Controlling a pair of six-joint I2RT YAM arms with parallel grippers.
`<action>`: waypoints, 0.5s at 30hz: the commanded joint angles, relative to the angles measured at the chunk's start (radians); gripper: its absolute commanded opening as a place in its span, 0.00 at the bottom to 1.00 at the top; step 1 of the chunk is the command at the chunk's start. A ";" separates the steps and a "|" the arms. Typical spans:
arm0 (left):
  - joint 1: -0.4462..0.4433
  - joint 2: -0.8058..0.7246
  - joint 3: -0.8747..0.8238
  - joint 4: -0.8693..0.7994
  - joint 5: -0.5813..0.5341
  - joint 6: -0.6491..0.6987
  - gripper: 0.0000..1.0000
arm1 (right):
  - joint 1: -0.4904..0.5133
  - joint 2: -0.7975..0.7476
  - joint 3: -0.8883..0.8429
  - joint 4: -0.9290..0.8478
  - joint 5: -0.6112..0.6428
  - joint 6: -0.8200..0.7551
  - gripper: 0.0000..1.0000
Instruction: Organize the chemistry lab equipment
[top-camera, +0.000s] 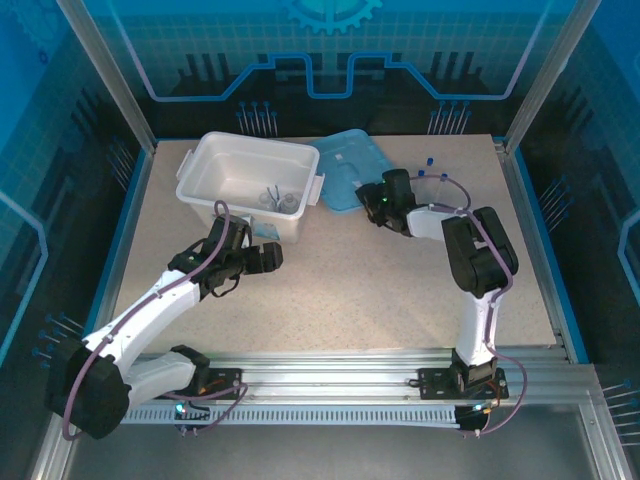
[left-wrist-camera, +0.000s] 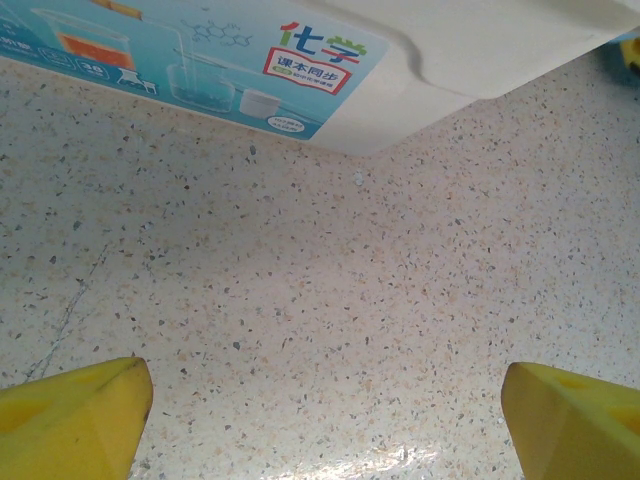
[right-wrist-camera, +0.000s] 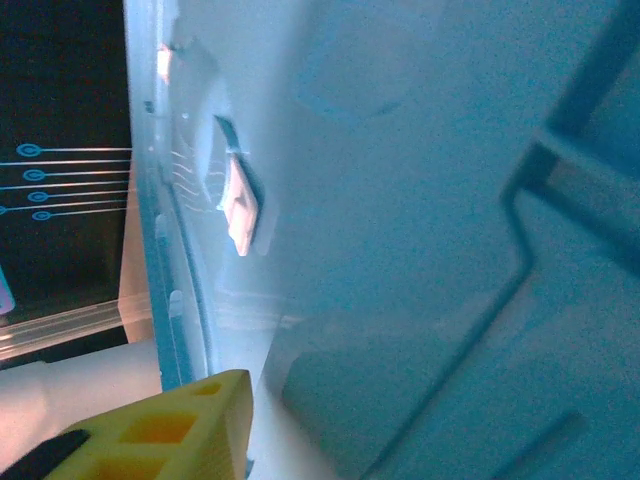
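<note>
Small clear glass pieces (top-camera: 278, 199) lie inside the white bin (top-camera: 240, 172), toward its near right corner. Something thin and dark sits among them, too small for me to make out. The blue caps of slim tubes (top-camera: 428, 160) show on the desk (top-camera: 350, 290) at the far right, just right of the light-blue lid (top-camera: 345, 170). The lid lies flat beside the bin's right end.

My left jaws stand wide apart, low over bare speckled desk just near of the bin's front wall. Nothing is between the two yellow fingertips (left-wrist-camera: 70, 415), and the bin's printed label (left-wrist-camera: 200, 50) is straight ahead of them.

My right jaws are at the lid's near right edge. The right wrist view shows one yellow finger (right-wrist-camera: 160, 430) close against the lid's surface. These jaws are about half open, but I cannot tell whether they grip the lid.
</note>
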 joint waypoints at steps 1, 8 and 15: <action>-0.007 0.009 0.023 -0.005 0.011 0.008 0.91 | 0.008 -0.056 0.068 0.010 0.041 -0.046 0.43; -0.008 0.008 0.026 -0.004 0.010 0.006 0.91 | 0.000 -0.079 0.051 0.004 0.081 -0.014 0.37; -0.008 0.021 0.029 0.003 0.017 0.008 0.91 | 0.014 -0.116 -0.022 0.051 0.175 0.098 0.37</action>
